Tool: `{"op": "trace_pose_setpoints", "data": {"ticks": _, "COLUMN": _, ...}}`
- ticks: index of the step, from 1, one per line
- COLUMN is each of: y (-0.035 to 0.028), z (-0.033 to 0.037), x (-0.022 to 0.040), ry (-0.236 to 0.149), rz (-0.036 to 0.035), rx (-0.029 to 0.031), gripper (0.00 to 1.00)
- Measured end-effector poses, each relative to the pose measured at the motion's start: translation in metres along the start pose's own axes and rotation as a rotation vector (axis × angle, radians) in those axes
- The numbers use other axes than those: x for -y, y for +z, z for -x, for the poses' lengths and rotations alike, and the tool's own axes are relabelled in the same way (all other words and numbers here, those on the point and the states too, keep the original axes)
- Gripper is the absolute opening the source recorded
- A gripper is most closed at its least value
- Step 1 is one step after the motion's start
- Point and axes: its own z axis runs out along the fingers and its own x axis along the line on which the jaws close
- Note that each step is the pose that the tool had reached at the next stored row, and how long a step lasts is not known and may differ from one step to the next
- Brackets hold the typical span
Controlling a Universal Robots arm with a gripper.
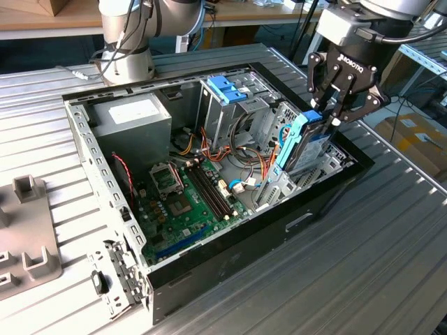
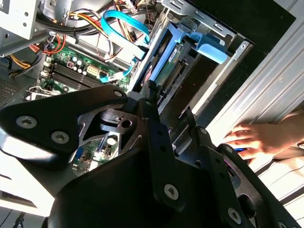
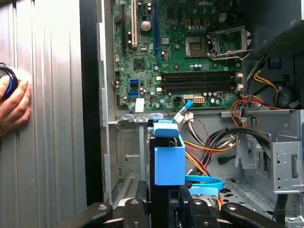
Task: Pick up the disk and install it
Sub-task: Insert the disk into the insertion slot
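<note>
The disk [image 1: 302,143] is hanging on edge from the gripper [image 1: 327,117], whose fingers are clamping its upper end. Below them, any tilt is probably risking a jam in the drive bay [image 1: 334,159] or snagging the cables [image 1: 261,166] beside it.

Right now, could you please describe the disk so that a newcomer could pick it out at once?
Find the open black computer case, then its end at the exterior view's right. There the flat silver hard drive stands on edge, held in the black gripper. Unlike the blue plastic latch nearby, it is a metal slab with a blue rail.
</note>
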Motion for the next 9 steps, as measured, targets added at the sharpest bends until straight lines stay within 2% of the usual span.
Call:
{"op": "trace_pose_setpoints", "data": {"ticks": 6, "y": 0.0124, "z": 0.0005, "x": 0.0002, "ry": 0.0, "rz": 0.0, "rx": -0.0004, "gripper": 0.35}}
{"op": "trace_pose_setpoints", "data": {"ticks": 9, "y": 0.0223, "z": 0.0008, "x": 0.0003, "ry": 0.0, "rz": 0.0, "rx": -0.0005, "gripper": 0.35}}
